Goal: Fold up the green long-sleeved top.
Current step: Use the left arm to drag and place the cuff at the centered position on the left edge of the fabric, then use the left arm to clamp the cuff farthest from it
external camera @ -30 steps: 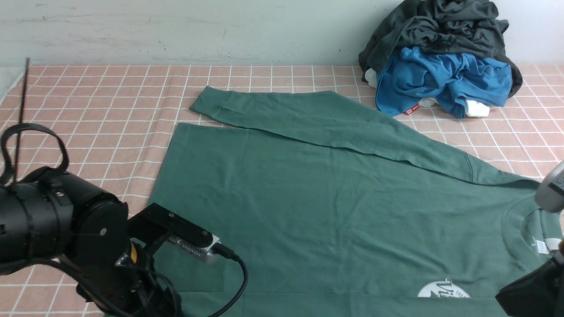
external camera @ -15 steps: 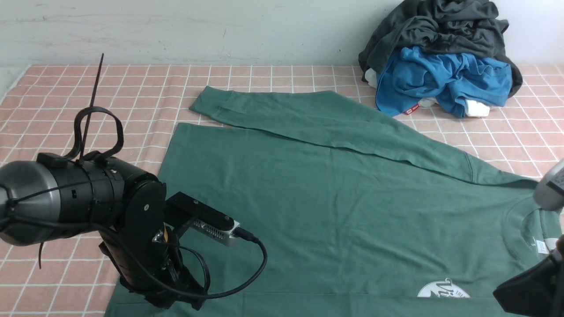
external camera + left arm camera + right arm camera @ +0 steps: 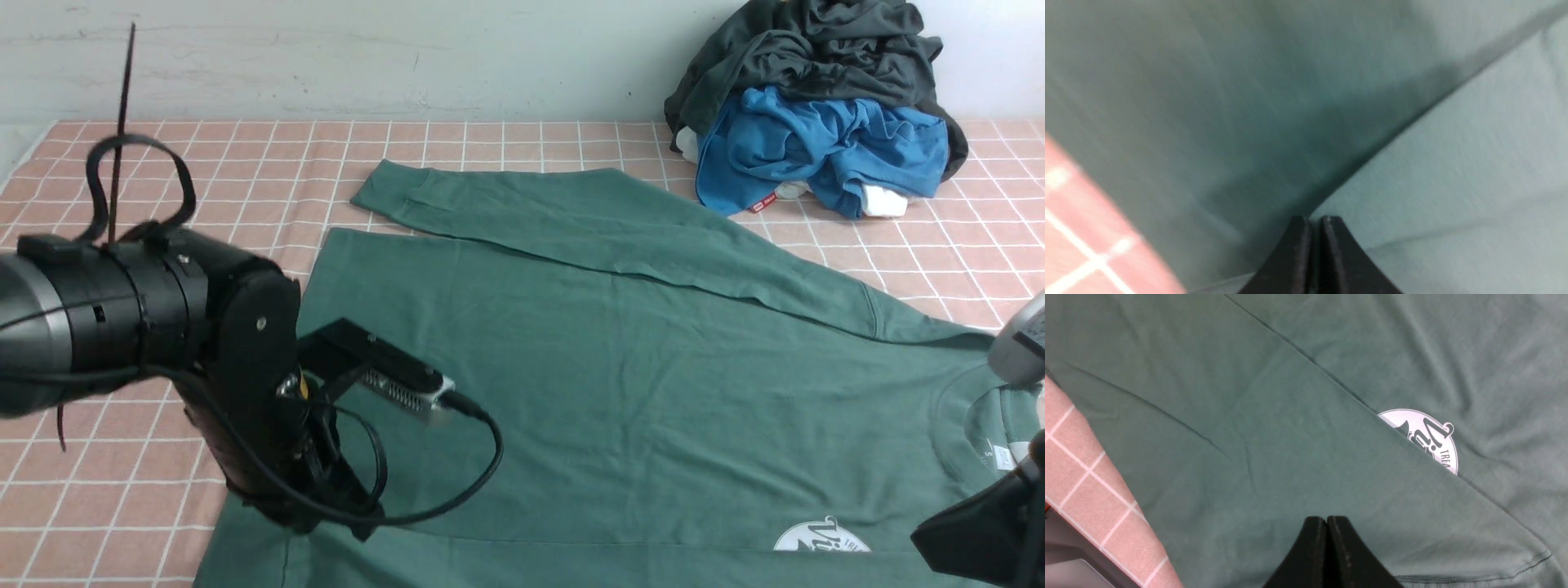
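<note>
Green long-sleeved top (image 3: 620,367) lies spread flat. My left pincer (image 3: 1316,222) pinches its near-left edge, ready to carry a fold across. My right pincer (image 3: 1327,522) hangs closed and empty.

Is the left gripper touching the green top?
Touching. In the left wrist view the shut left gripper pinches the green top; a raised fold runs straight from its tips.

Closed tool (image 3: 1314,221) on creased green top (image 3: 1241,94)
</note>
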Tool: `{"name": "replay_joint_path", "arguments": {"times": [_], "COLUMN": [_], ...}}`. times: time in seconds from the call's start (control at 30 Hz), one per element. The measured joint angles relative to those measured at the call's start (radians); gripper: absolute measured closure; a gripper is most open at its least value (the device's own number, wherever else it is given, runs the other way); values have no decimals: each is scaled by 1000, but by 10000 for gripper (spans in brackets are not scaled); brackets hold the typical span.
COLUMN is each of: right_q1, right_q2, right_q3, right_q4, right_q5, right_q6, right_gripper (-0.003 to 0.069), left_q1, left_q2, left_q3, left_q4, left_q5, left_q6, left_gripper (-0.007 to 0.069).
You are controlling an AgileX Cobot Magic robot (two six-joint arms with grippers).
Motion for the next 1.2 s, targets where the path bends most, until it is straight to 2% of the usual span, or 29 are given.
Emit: {"name": "replay_joint_path", "arguments": {"times": [0.1, 0.2, 0.47, 0.7, 0.83, 0.97, 1.0, 1.1, 1.13, 1.2], "right_q1": [0, 0, 0, 0, 0, 0, 0, 0, 0, 0], "right_q2": [0, 0, 0, 0, 0, 2, 3, 29, 32, 75], "right_q3": [1, 3, 3, 3, 4, 4, 4, 4, 4, 4], "right_q4": [-12, -23, -86, -155, -163, -166, -166, -172, -172, -195], "right_q5": [-13, -51, -106, -108, -119, -178, -181, -226, -231, -258], "right_q6": [0, 4, 62, 125, 128, 129, 130, 156, 157, 178], "right_gripper": [674, 674, 674, 674, 674, 674, 674, 674, 674, 674], "left_q1": [0, 0, 10, 65, 90, 128, 128, 166, 169, 209], "left_q2": [5, 54, 266, 424, 461, 485, 486, 489, 489, 508], "left_q3": [-105, -307, -621, -720, -723, -727, -728, -779, -779, -838], "left_q4": [38, 105, 132, 131, 125, 81, 81, 23, 19, -47], "left_q5": [37, 111, 205, 223, 222, 206, 204, 180, 179, 167], "left_q6": [0, 1, 44, 45, 37, 28, 28, 27, 27, 27], "left_gripper": [618, 618, 615, 613, 585, 475, 468, 346, 339, 265]}}
